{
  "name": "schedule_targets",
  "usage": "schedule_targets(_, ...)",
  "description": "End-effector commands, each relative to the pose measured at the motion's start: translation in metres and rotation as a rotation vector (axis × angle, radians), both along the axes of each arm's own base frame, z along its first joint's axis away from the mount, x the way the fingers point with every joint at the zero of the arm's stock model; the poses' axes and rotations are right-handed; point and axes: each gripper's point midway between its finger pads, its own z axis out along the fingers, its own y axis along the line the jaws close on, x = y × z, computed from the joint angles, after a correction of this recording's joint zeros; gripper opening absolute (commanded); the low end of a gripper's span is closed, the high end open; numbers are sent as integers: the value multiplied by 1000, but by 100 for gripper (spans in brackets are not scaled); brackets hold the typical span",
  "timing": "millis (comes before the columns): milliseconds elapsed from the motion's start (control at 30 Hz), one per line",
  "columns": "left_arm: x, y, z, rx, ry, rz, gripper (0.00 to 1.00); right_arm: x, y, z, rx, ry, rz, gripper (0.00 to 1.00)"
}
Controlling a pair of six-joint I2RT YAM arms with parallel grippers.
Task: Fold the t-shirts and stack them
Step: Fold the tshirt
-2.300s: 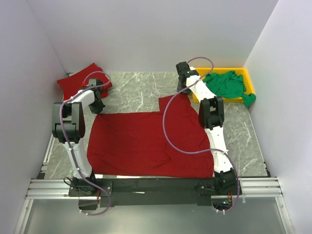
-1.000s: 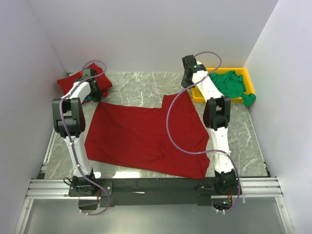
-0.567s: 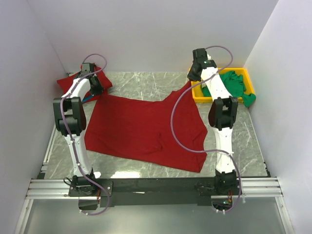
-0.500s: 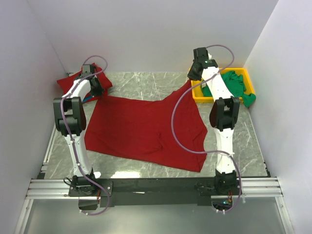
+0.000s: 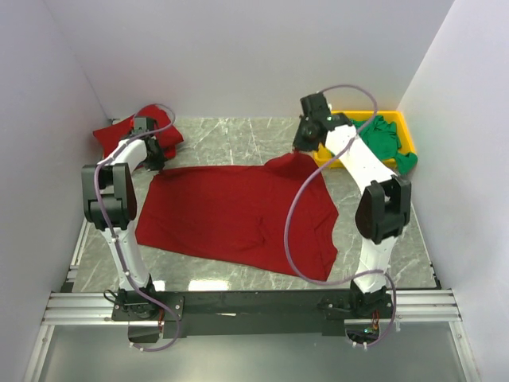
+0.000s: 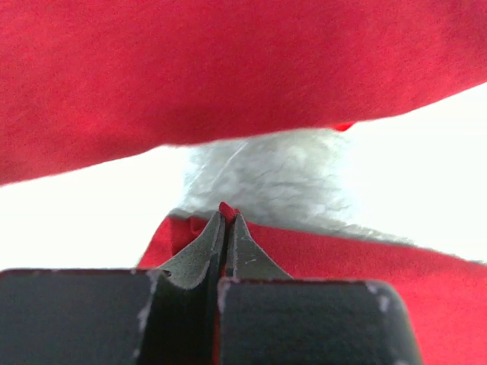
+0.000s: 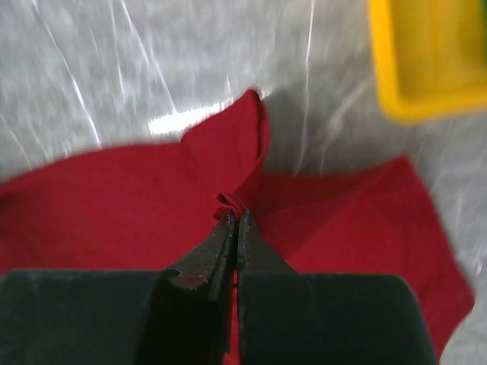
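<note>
A dark red t-shirt (image 5: 231,215) lies spread across the middle of the table. At its far left corner my left gripper (image 5: 153,162) is shut on the cloth; the left wrist view shows red fabric pinched between the closed tips of that gripper (image 6: 227,214). My right gripper (image 5: 301,148) is shut on the shirt's far right corner, lifting it into a peak, and red cloth bunches at the tips of the same gripper (image 7: 235,213). A folded dark red t-shirt (image 5: 131,129) sits at the far left. A green t-shirt (image 5: 382,139) lies in the yellow tray.
The shallow yellow tray (image 5: 395,118) stands at the far right corner, with the green cloth hanging over its right rim. White walls close in the table on three sides. Marble tabletop (image 5: 231,139) shows behind the spread shirt.
Both grippers dragged the red shirt away from the near edge toward the back. The right gripper rose toward the tray, then swung back left and higher; the left gripper stays by the folded shirt.
</note>
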Motion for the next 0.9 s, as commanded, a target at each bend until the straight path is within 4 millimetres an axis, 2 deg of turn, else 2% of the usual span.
schedule_targets(0, -3, 15, 25, 65, -49, 41, 1, -33, 10, 0, 12, 18, 3, 0)
schedule_targets(33, -6, 16, 23, 70, -39, 44, 1, -42, 12, 5, 17, 15, 3, 0)
schedule_targets(100, -9, 19, 24, 86, -38, 56, 1, -63, 19, -9, 14, 61, 6, 0)
schedule_targets(133, -13, 19, 20, 89, -28, 58, 1, -71, 21, -4, 20, 57, -2, 0)
schedule_targets(167, -15, 21, 20, 97, -29, 60, 1, -83, 24, -12, 10, 80, 7, 0)
schedule_targets(200, -15, 21, 24, 100, -39, 62, 1, -90, 25, -6, 12, 72, 5, 0)
schedule_targets(400, -21, 23, 25, 106, -47, 81, 1, -134, 27, -6, 38, 99, -25, 0)
schedule_targets(700, -19, 25, 44, 113, -106, 95, 1, -181, 23, 9, 69, 88, -44, 0)
schedule_targets(867, -25, 25, 55, 115, -136, 103, 1, -203, 19, 2, 69, 107, -50, 0)
